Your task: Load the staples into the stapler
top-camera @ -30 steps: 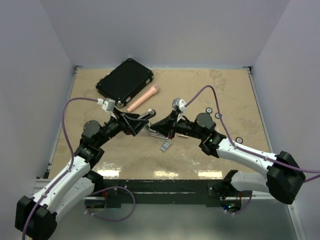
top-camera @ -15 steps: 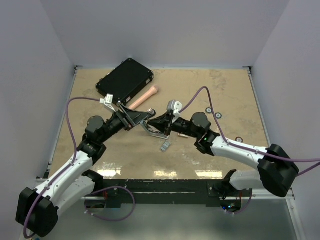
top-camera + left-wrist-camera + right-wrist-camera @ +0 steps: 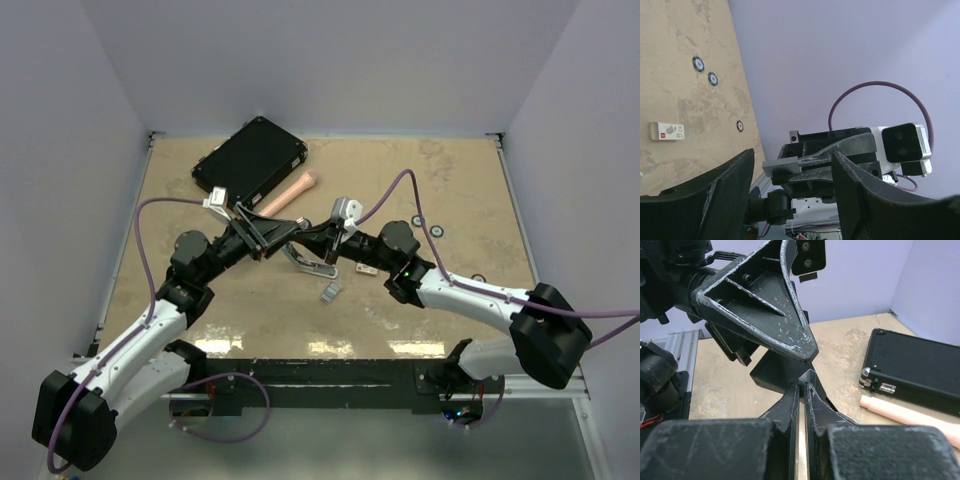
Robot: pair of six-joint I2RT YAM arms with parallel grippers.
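The stapler (image 3: 303,256) lies open at the table's middle, black body with a silver metal rail. My right gripper (image 3: 326,247) is shut on a small silver piece well above the table, with a black finger of my left gripper just beyond. My left gripper (image 3: 285,231) is open, its fingers (image 3: 715,195) spread wide with nothing touching them; one of its fingers (image 3: 765,315) hangs just above the end of that small piece. The staples (image 3: 330,292), a tiny grey ribbed block, lie on the table just in front of the stapler, untouched.
A black case (image 3: 250,160) and a pink cylinder (image 3: 287,194) lie at the back left. A small white block (image 3: 365,270) sits under the right arm. Small black rings (image 3: 437,231) are scattered at the right.
The right gripper has moved left, closer to the left gripper over the stapler. The left wrist has shifted slightly back. The staples have not moved.
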